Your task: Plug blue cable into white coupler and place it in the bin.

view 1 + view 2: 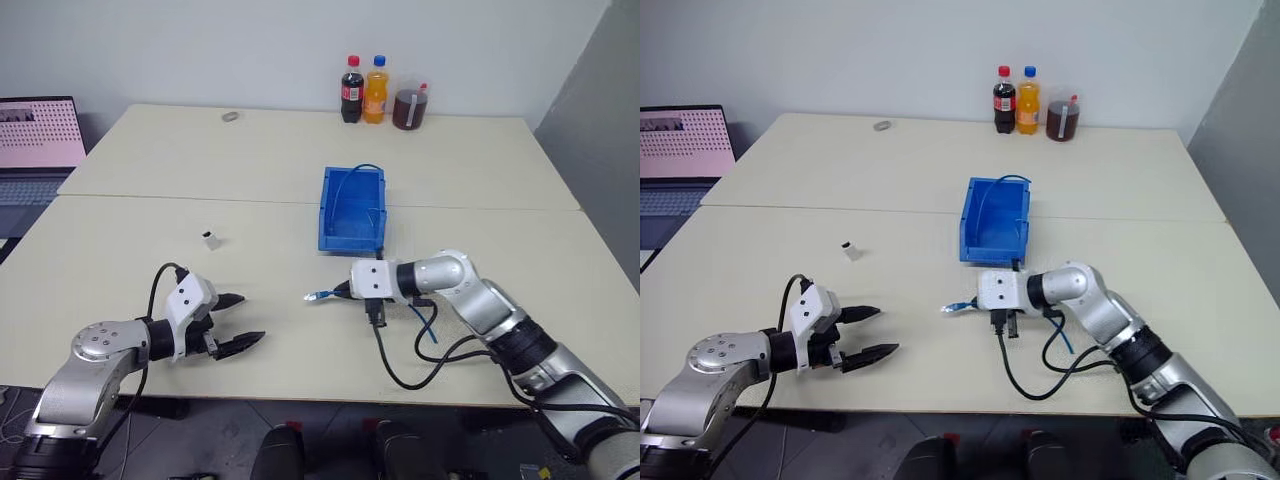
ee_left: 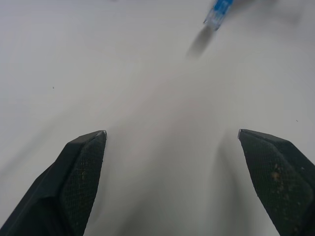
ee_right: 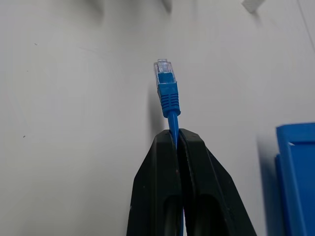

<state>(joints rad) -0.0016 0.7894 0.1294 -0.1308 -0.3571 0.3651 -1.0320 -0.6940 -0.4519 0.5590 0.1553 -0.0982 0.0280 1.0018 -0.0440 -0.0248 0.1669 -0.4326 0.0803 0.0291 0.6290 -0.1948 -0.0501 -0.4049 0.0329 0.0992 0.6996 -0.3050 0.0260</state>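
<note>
Room: a pale wall [image 1: 200,50] behind, a grey panel [image 1: 600,110] on the right, a laptop [image 1: 35,140] at the left edge.
Counter: two cream tops [image 1: 150,170] joined along a seam.
Bin: blue [image 1: 352,212], across the seam, near the middle.
Bottles: three [image 1: 378,92] at the far edge, a small ring [image 1: 231,117] well to their left.
Cable: blue [image 3: 167,93]; one end lies by the right arm, the clear plug sticks out beyond the right hand.
Right hand: [image 1: 338,292] fingers shut tight on the cable behind its plug, pointing left.
Left hand: [image 1: 238,322] fingers spread wide, holding nothing, above the near counter.
Coupler: white [image 1: 210,239], alone on the counter, beyond the left hand.
</note>
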